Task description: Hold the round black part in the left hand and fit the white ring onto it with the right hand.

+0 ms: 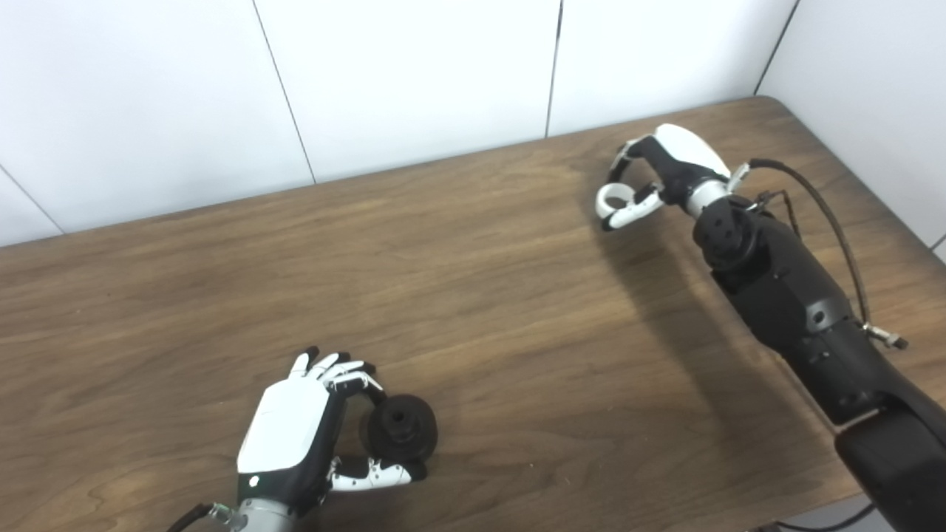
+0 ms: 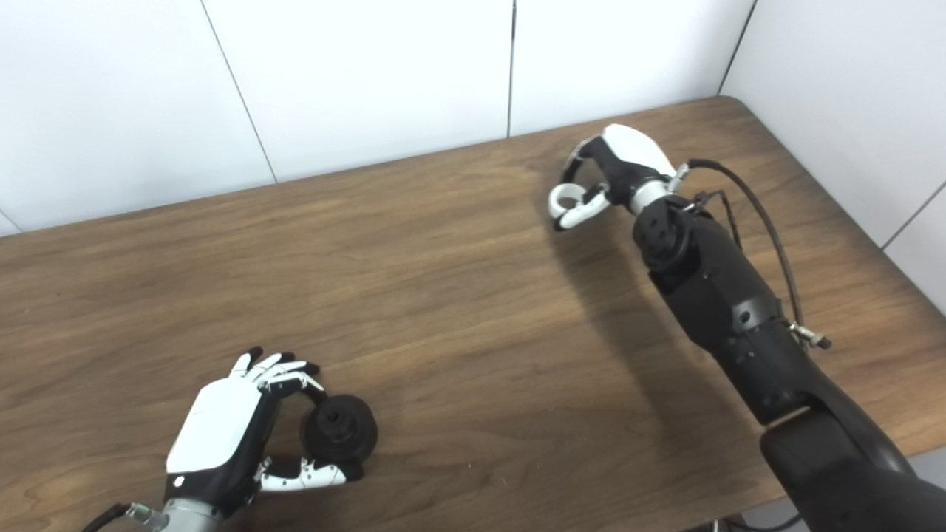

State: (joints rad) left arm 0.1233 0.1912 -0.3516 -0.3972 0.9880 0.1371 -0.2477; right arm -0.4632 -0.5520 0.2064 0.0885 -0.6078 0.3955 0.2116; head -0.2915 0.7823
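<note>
The round black part [image 1: 403, 428] lies on the wooden table [image 1: 480, 295] at the near left; it also shows in the right eye view [image 2: 341, 428]. My left hand [image 1: 303, 428] is around it, fingertips and thumb touching its sides. The white ring [image 1: 615, 198] is at the far right of the table, also in the right eye view [image 2: 563, 198]. My right hand [image 1: 665, 174] is curled over it, with a finger and the thumb pinching the ring. Whether the ring rests on the table or is lifted, I cannot tell.
White wall panels [image 1: 414, 74] run along the table's far edge and right side. My right forearm [image 1: 798, 310] crosses the right part of the table with a loose black cable [image 1: 835, 222] beside it.
</note>
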